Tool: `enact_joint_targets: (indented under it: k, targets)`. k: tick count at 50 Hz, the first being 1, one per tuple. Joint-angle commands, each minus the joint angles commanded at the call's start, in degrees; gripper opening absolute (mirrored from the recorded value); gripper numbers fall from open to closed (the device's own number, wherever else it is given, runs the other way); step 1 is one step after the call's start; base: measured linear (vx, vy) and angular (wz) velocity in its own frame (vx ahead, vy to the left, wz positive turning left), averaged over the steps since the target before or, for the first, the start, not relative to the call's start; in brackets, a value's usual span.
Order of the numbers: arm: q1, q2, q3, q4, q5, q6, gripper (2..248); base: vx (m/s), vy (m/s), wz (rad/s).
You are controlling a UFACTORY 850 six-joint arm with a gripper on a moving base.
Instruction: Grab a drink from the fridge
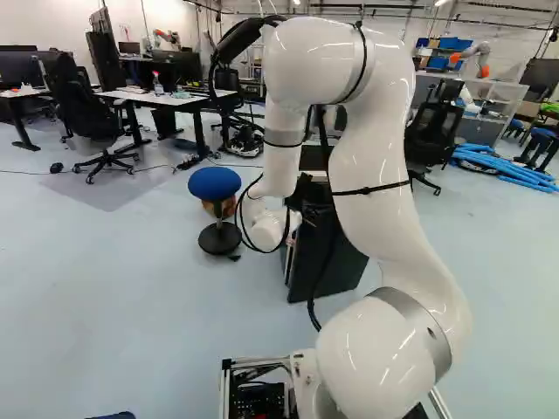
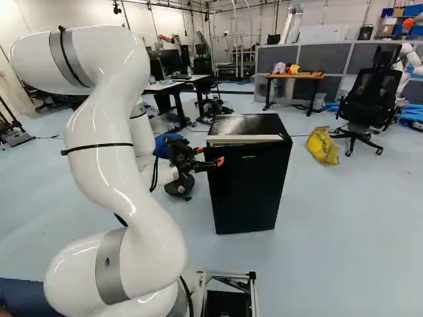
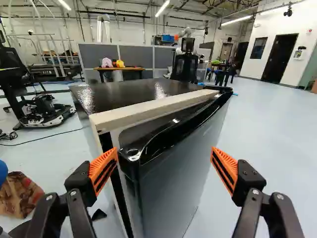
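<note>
"Where's the fridge?"

"Right of the arm in the right base view, one black fridge (image 2: 248, 185). From the wrist it fills the space ahead of the gripper (image 2: 211, 156), its near corner between the two fingers."

"Has the gripper got hold of anything?"

"No, its two fingers are spread wide. Whether one brushes the door edge, I can't tell."

"What's in the way?"

"In the left base view the arm (image 1: 376, 131) itself covers part of the fridge. One blue stool (image 1: 215, 183) stands near the fridge, with one brown paper bag (image 1: 224, 207) just behind it."

"And farther out?"

"One yellow bag (image 2: 323, 145) on the floor, well apart from the fridge, and one black office chair (image 2: 370, 92) just beside that bag. Past the fridge there's one small wooden table (image 2: 294, 76) with two bright things on it, one pink (image 2: 279, 68), one yellow (image 2: 293, 69)."

"Anything else on the floor?"

"Blue tubes (image 1: 507, 168) at the right of the left base view, one pile, too tangled to count singly."
</note>
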Motion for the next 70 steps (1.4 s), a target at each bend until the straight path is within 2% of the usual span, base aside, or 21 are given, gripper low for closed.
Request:
enact_joint_targets:
  k: [32,70]
  targets:
    - [2.0,1.4,2.5,4.5,0.9,0.0,247,0.000,0.000,0.000]
    - [2.7,1.7,3.2,13.1,1.5,0.0,247,0.000,0.000,0.000]
